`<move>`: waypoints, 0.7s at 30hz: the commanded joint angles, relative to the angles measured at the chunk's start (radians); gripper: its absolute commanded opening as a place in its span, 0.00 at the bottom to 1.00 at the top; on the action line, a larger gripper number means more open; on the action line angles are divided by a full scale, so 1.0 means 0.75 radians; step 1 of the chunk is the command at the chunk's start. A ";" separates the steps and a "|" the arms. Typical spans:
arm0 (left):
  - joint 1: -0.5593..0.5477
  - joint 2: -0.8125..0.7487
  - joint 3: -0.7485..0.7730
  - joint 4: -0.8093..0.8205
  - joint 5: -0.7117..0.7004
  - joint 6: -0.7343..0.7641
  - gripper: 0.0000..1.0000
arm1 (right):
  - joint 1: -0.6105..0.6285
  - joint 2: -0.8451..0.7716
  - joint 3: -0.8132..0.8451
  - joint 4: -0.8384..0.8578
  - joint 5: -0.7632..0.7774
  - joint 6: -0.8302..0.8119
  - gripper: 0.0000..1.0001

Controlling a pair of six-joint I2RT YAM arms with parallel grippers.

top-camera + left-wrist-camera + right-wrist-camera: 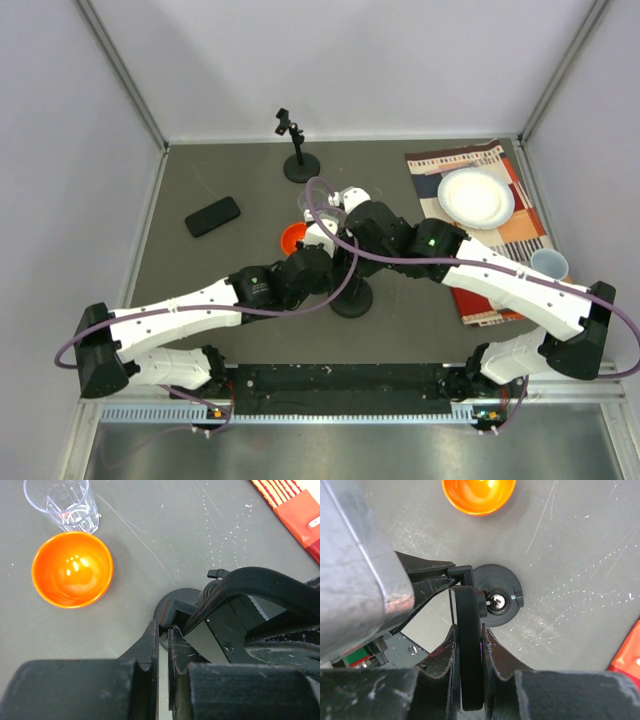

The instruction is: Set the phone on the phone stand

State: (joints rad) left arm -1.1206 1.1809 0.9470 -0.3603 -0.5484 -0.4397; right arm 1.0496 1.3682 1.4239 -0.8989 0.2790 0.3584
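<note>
Your right gripper (pixel 470 630) clamps the phone stand (pixel 497 587) mid-frame; left gripper (pixel 163 630) nearly closed, hold unclear; phone (pixel 212 216) lies upper left.

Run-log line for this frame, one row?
left gripper: shut on phone stand | right gripper: shut on phone stand | phone: flat on table, left, untouched

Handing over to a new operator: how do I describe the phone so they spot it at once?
On the grey table, look at its far left part. The phone lies flat there on its own, a black slab; the other black things are stands, upright on round bases.
</note>
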 commanded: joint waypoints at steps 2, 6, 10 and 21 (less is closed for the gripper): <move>-0.017 -0.145 0.042 0.030 -0.169 -0.013 0.00 | -0.119 0.021 -0.074 -0.323 0.495 -0.200 0.00; -0.015 -0.175 -0.023 0.073 -0.191 -0.011 0.00 | -0.121 0.015 -0.113 -0.299 0.473 -0.230 0.00; -0.015 -0.188 -0.035 0.102 -0.179 -0.027 0.00 | -0.131 -0.012 -0.133 -0.276 0.450 -0.257 0.00; -0.013 -0.206 0.024 0.051 -0.087 -0.021 0.00 | -0.174 -0.004 -0.146 -0.221 0.389 -0.429 0.00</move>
State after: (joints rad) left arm -1.1286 1.1343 0.8906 -0.3187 -0.5308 -0.4164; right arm 1.0241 1.3296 1.3590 -0.8204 0.1711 0.1837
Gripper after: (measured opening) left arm 0.054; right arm 0.130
